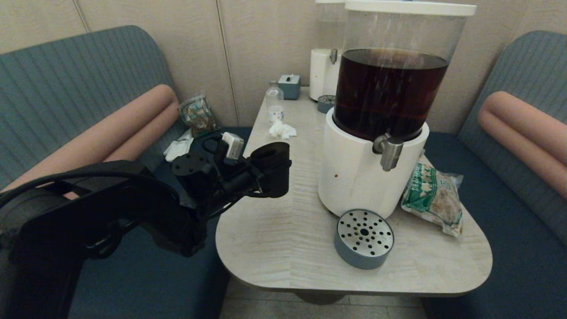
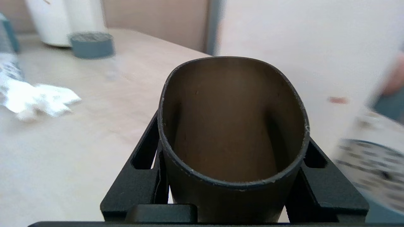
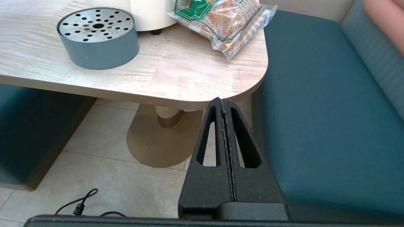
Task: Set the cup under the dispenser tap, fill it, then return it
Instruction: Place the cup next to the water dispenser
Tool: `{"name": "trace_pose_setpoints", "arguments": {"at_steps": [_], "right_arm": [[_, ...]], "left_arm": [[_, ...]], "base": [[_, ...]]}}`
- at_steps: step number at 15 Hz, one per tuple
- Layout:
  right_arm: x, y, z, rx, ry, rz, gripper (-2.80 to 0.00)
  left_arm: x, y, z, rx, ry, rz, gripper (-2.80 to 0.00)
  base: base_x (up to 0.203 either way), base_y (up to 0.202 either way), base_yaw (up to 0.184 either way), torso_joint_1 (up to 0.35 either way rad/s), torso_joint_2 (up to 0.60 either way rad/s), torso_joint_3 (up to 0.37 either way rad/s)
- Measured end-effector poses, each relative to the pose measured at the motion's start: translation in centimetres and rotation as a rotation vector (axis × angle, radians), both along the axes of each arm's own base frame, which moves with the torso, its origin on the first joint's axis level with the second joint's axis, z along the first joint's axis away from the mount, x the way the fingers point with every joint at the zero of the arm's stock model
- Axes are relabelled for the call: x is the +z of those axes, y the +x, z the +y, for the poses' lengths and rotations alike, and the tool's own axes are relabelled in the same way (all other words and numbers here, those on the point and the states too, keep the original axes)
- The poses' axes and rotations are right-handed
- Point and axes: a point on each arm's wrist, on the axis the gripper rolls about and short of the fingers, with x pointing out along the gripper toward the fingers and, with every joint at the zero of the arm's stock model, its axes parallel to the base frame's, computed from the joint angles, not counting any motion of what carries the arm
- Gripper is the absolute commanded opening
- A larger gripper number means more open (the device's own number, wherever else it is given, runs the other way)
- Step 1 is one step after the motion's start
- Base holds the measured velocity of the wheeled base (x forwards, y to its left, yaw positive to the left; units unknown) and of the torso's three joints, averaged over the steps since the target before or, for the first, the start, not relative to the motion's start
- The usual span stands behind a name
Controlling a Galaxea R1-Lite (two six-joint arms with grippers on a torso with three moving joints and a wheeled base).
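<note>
The black cup [image 1: 273, 165] hangs upright over the table's left edge, with my left gripper [image 1: 261, 179] shut on its sides. In the left wrist view the cup [image 2: 233, 126] fills the space between the fingers [image 2: 142, 176] and its inside looks dry. To its right stands the big dispenser's white base [image 1: 354, 177]; the steel dispenser tap [image 1: 390, 151] juts out from the dispenser's front, at the top of that base. A round perforated drip tray [image 1: 364, 238] lies on the table in front of the tap. My right gripper [image 3: 222, 101] is shut on nothing, low beside the table's near right corner.
A green packet of grain [image 1: 434, 197] lies right of the dispenser. Further back on the table [image 1: 274, 239] are a crumpled tissue [image 1: 282, 130], a small clear bottle [image 1: 274, 103], a smaller dispenser [image 1: 325, 73] and its tray [image 1: 326, 103]. Padded benches flank the table.
</note>
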Motion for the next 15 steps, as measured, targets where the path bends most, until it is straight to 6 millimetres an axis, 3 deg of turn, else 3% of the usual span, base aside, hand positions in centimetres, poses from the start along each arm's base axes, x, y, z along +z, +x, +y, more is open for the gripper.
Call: {"name": "trace_pose_setpoints", "arguments": {"at_steps": [4,8,9,15], "right_arm": [[0.0,0.0,0.0,0.0,0.0,0.0,-2.8],[0.0,0.0,0.0,0.0,0.0,0.0,-2.8],[0.0,0.0,0.0,0.0,0.0,0.0,-2.8],[0.0,0.0,0.0,0.0,0.0,0.0,-2.8]], "left_arm": [[-2.6,4.1,1.2,0.051,-0.013,-0.025,-2.8],[-5.2,5.6,2.5,0.084,-0.003,0.005,-2.8],[-5.5,5.7,2.6,0.088,-0.001,0.011,0.0],[-6.0,5.9,3.0,0.094,0.002,0.02,0.0]], "base": [[0.0,0.0,0.0,0.0,0.0,0.0],[0.0,0.0,0.0,0.0,0.0,0.0],[0.0,0.0,0.0,0.0,0.0,0.0],[0.0,0.0,0.0,0.0,0.0,0.0]]}}
